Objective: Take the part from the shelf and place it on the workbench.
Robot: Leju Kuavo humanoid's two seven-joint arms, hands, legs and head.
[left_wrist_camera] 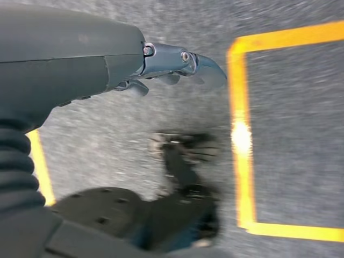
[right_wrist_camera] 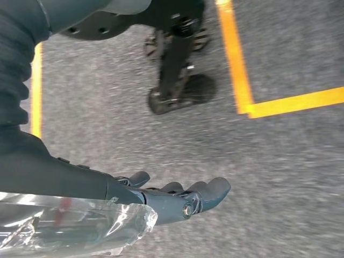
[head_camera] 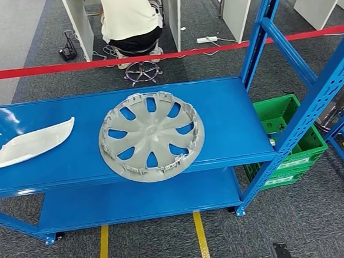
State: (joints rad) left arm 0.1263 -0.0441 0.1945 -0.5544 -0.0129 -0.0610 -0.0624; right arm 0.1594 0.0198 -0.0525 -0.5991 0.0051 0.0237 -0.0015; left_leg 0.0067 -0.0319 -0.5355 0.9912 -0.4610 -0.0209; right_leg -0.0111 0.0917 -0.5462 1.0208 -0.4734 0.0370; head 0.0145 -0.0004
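A grey wheel cover (head_camera: 151, 135) lies flat on the upper board of the blue shelf (head_camera: 231, 110), near its front edge. A pale curved trim piece (head_camera: 28, 143) lies on the same board to the left. My left hand (left_wrist_camera: 174, 67) hangs over the grey carpet with its fingers stretched out and nothing in it. My right hand (right_wrist_camera: 178, 196) also hangs above the floor, fingers straight and empty, with clear plastic wrap (right_wrist_camera: 77, 226) on its wrist.
A person (head_camera: 129, 17) sits on a stool behind a red barrier tape (head_camera: 156, 57) past the shelf. Green crates stand just past the shelf's right end. Yellow floor lines (head_camera: 200, 236) mark the carpet in front of the lower board (head_camera: 135, 202).
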